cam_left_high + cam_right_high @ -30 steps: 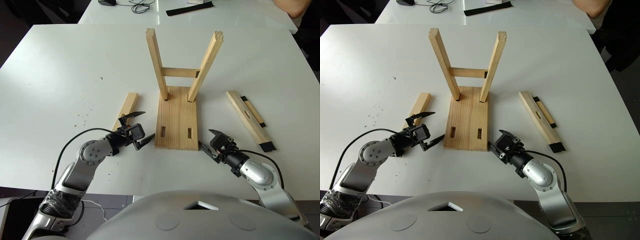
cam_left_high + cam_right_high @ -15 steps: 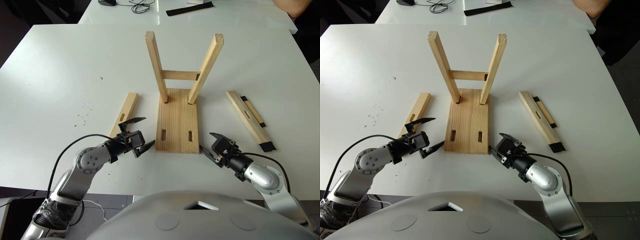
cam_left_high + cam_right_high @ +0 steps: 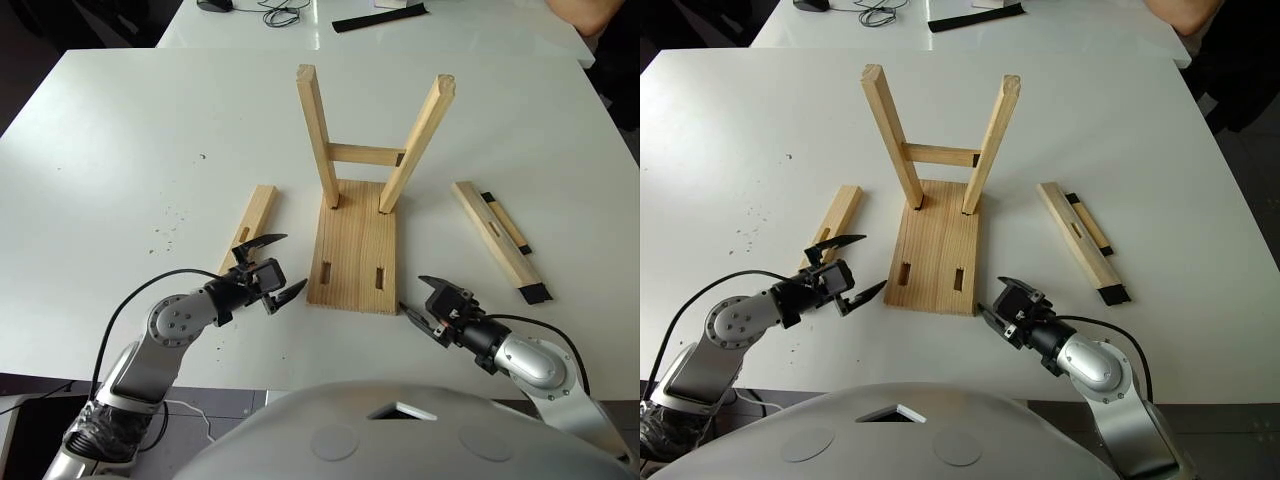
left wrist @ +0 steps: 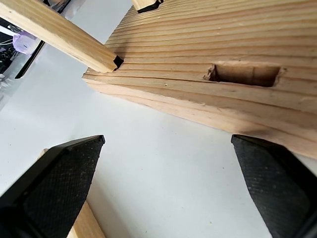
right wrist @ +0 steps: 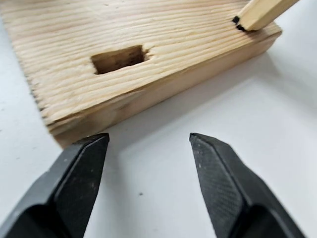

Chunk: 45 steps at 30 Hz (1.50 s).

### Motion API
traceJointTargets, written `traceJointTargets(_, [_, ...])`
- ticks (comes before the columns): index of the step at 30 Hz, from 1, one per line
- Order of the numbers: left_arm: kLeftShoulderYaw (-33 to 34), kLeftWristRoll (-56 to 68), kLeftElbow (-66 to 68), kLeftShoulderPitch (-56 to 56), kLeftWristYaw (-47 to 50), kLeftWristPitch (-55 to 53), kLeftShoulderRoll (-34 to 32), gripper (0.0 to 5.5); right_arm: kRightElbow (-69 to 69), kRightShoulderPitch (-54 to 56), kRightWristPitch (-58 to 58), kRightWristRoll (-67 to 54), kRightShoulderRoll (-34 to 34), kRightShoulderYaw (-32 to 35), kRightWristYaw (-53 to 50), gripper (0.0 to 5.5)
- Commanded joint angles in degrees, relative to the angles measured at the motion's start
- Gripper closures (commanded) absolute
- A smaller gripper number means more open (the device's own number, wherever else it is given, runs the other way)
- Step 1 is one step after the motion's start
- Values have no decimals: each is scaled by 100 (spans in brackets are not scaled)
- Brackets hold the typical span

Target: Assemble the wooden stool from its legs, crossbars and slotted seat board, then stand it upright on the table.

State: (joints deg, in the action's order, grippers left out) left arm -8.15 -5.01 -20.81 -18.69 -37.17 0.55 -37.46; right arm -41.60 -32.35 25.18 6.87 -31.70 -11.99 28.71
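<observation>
The slotted seat board [image 3: 353,245] lies flat mid-table, two empty slots near its front edge. Two legs [image 3: 318,135] joined by a crossbar [image 3: 362,154] stand in its far slots. A loose leg [image 3: 251,224] lies left of the board; another leg with a crossbar piece [image 3: 494,239] lies to the right. My left gripper [image 3: 270,272] is open just left of the board's front corner, empty. My right gripper [image 3: 421,300] is open off the board's front right corner, empty. The left wrist view shows a slot [image 4: 243,74]; the right wrist view shows the board edge [image 5: 148,94] beyond the fingertips.
A second white table [image 3: 330,20] stands behind, with cables and a black strip. Small dark specks [image 3: 168,222] dot the table at the left. The table's front edge lies close under both arms.
The board with its standing legs has slid slightly nearer me and turned slightly. My left gripper pulled back from the board's corner. My right gripper drew nearer the table's front edge, clear of the board.
</observation>
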Motion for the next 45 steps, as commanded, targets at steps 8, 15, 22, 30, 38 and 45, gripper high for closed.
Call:
traceJointTargets(8, [395,471,-56,538,136,-621,250,74,694,856,570,-1425,183,2643,-159,249])
traceJointTargets(15, [396,340,-17,585,336,-666,428,74,1605,1383,506,-1707,208,3147,-264,249])
traceJointTargets(22, [244,231,57,648,395,-576,511,74,3023,1683,-395,-1325,110,3179,-503,249])
traceJointTargets(30, [169,178,103,688,379,-532,504,74,2956,1273,-953,-950,277,2605,-504,249])
traceJointTargets(38, [112,121,108,668,379,-514,522,74,2725,1120,-1039,-814,442,2160,-577,249])
traceJointTargets(45, [81,113,97,677,362,-515,531,74,2644,1123,-1006,-807,599,2113,-753,249])
